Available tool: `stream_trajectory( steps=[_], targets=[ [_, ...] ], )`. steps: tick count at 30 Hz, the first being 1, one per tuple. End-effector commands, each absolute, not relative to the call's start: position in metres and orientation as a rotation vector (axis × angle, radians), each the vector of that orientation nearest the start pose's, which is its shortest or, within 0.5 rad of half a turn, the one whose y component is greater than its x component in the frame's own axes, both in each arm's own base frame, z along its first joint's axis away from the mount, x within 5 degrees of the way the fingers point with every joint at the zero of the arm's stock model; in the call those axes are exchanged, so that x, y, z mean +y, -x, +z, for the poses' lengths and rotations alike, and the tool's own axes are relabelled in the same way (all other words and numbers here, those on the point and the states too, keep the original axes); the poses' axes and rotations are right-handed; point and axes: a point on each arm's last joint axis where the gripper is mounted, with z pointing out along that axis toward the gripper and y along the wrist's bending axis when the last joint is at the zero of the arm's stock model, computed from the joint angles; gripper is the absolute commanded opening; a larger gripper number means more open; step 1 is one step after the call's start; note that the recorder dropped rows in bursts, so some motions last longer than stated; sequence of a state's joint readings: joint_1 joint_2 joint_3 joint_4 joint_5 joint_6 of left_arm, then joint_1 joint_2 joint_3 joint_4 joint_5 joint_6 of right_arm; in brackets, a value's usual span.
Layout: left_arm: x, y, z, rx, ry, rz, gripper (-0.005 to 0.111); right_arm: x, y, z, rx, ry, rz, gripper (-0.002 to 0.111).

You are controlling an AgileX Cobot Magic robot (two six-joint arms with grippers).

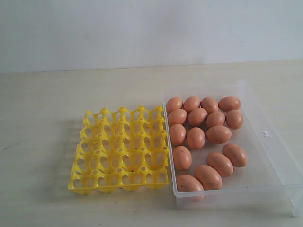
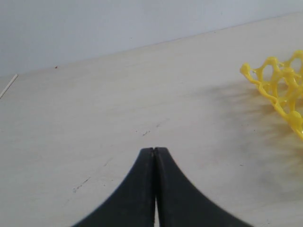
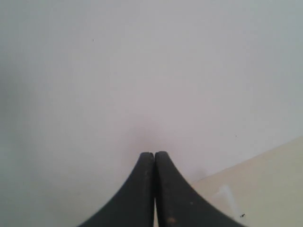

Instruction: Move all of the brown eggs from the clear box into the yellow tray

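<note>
Several brown eggs lie loose in the clear box on the right of the exterior view. To its left sits the yellow tray, all its cups bare; one corner of the yellow tray also shows in the left wrist view. Neither arm appears in the exterior view. My left gripper is shut with nothing in it, over bare table short of the tray. My right gripper is shut and holds nothing, facing a white wall with a strip of table before it.
The pale wooden table runs wide to the left and behind the tray and box. A white wall stands at the back. The box's front right corner nears the frame's edge.
</note>
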State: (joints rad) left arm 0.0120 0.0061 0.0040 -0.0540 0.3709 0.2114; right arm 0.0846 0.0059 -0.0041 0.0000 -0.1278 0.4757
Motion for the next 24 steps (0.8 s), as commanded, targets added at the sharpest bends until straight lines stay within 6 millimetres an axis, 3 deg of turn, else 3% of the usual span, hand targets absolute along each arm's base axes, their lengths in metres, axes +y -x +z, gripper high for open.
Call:
stream_trajectory(
  steps=[1,4,9,12,19,24],
  targets=[
    [-0.001,-0.053,0.181,1.839,-0.139,0.094,0.0,0.005,-0.054,0.226,1.33,-0.262,0.474,0.0],
    [-0.001,-0.053,0.181,1.839,-0.139,0.094,0.0,0.005,-0.055,0.218,1.419,-0.251,0.433,0.0],
    [-0.001,-0.053,0.181,1.839,-0.139,0.094,0.0,0.005,-0.062,0.261,1.52,-0.231,0.379,0.0],
    [-0.001,-0.053,0.181,1.839,-0.139,0.094,0.0,0.009,-0.074,0.273,1.623,-0.17,0.348,0.0],
    [-0.001,-0.053,0.181,1.839,-0.139,0.094,0.0,0.027,-0.105,0.303,1.748,0.11,0.283,0.0],
    [-0.001,-0.053,0.181,1.839,-0.139,0.094,0.0,0.046,-0.124,0.308,1.956,0.345,0.251,0.0]
  ],
)
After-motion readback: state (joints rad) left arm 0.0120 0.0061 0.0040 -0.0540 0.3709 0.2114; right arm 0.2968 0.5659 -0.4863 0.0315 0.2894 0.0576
